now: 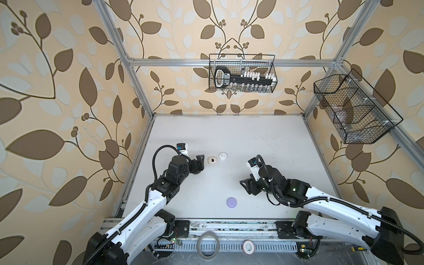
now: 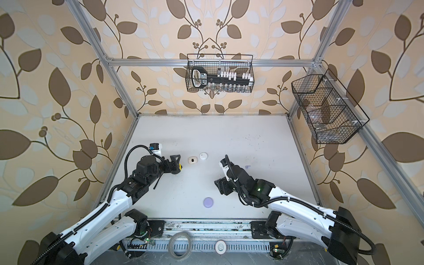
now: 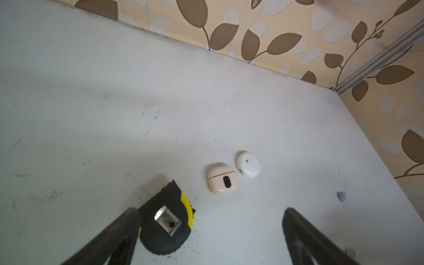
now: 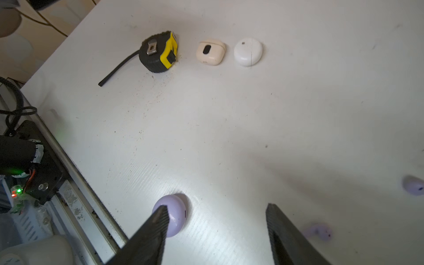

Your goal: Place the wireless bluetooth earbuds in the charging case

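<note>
Tabletop [image 4: 229,114] bears lavender earbuds [image 4: 319,231] just beside the right hand [image 4: 216,211].

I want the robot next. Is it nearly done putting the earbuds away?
Not yet. The cream case and white case lie shut; their insides are hidden. The left claw and right claw are open and empty. Two lavender earbuds lie loose, and the lavender case is shut.

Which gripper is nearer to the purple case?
Right. The right gripper hangs close beside the purple case; the left gripper is farther back, beside the tape measure.
</note>
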You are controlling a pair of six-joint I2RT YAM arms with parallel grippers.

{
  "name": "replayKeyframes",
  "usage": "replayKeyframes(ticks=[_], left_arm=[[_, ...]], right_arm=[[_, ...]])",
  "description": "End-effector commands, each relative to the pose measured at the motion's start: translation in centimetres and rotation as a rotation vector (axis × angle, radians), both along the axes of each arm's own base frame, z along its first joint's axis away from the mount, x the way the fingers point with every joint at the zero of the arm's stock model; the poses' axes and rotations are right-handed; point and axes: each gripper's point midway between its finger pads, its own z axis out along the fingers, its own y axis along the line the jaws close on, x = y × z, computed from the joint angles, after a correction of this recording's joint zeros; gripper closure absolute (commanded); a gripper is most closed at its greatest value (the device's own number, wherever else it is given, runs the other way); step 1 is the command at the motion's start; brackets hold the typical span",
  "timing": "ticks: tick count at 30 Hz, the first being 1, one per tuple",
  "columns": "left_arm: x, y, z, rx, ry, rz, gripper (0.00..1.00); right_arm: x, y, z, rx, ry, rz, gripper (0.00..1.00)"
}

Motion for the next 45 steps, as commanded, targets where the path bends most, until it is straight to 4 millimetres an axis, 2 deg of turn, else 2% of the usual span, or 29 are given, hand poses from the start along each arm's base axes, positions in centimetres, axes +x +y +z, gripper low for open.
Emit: replayKeyframes(ticks=[1, 8, 19, 24, 32, 40, 43, 45], left_arm=[[0.4, 0.3, 1.3, -0.001, -0.037, 0.011, 0.02], [-0.5, 0.6, 1.5, -0.043, -0.039, 0.023, 0.02], [-1.7, 1.4, 1.9, -0.039, -0.031, 0.043, 0.01], [-1.8, 1.4, 2.0, -0.040, -0.030, 0.040, 0.01], [-2.1, 1.1, 2.4, -0.062, -0.035, 0.023, 0.01], [-2.3, 0.9, 2.6, -0.074, -0.039, 0.014, 0.01], [-2.4, 0.7, 2.7, -0.080, -0.039, 0.006, 0.01], [-2.4, 0.8, 2.8, -0.081, -0.040, 0.005, 0.01]], right_arm=[[-1.6, -1.0, -3.8, -0.091, 0.103, -0.003, 0.47], [-3.4, 0.9, -8.1, -0.166, 0.172, 0.037, 0.64], [-5.3, 3.2, -11.3, -0.190, 0.203, 0.102, 0.69], [-6.5, 4.6, -11.1, -0.172, 0.198, 0.144, 0.70], [-8.7, 5.5, -11.2, -0.178, 0.199, 0.181, 0.71], [-9.4, 8.2, -11.1, -0.161, 0.176, 0.229, 0.72], [-9.1, 8.3, -11.2, -0.190, 0.156, 0.222, 0.69], [-8.9, 8.4, -11.1, -0.198, 0.143, 0.217, 0.62]])
